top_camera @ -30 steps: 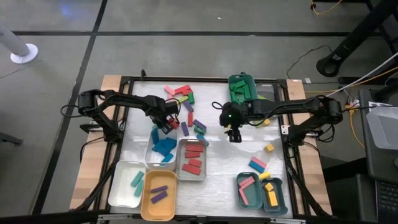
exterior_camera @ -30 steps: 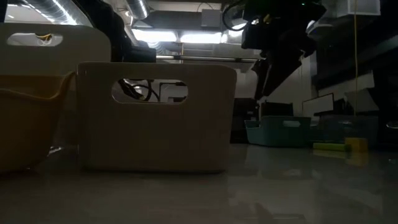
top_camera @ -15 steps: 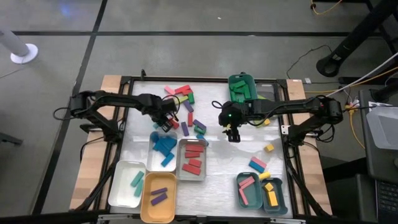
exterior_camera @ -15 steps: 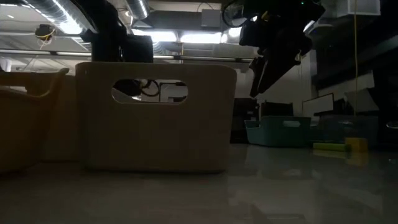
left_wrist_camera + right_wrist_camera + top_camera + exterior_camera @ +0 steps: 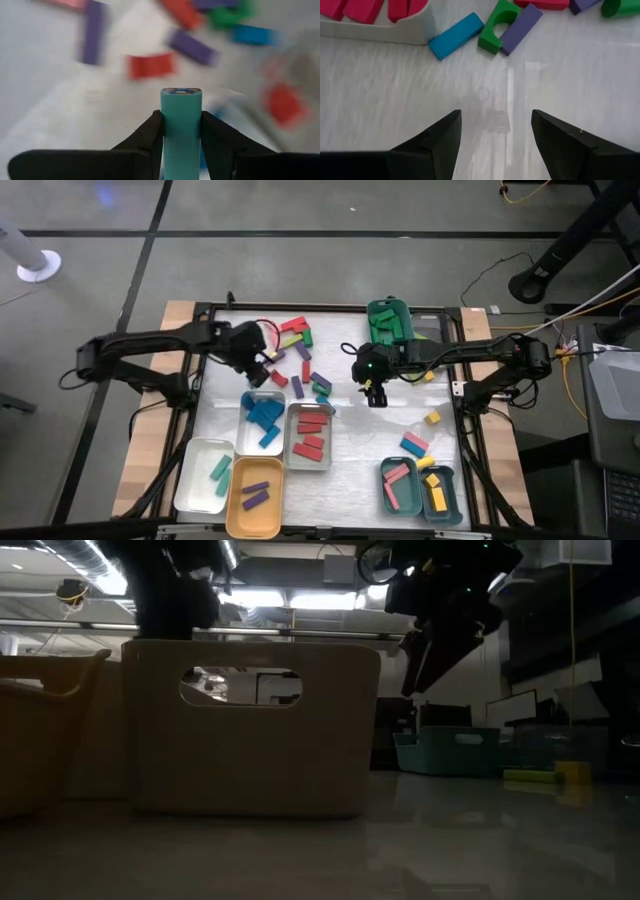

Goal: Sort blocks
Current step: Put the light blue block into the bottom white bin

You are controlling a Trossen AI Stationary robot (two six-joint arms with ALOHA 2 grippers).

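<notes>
Item one, left gripper: I have it over the table's left-centre, above the loose blocks, just beyond the white tray of blue blocks. In the left wrist view its fingers are closed on a teal block, held end-on between them, both fingers touching its sides.

Item two, right gripper: I have it above bare table near the centre, to the right of the loose pile. In the right wrist view its fingers stand wide apart with nothing between them; ahead of them lie a blue block, a green arched block and a purple block, the last two touching.

Item three, loose blocks: red, pink, green, purple and blue pieces scattered at the table's far centre-left, between the two grippers.

Item four, sorted stock: red blocks in the grey tray, two teal blocks in the white tray at the near left, purple blocks in the orange tray, pink and yellow blocks in the teal trays at the near right, green blocks in the green tray at the far edge.

Item five, strays: a yellow block and a pink-and-blue pair on the right half of the table.
</notes>
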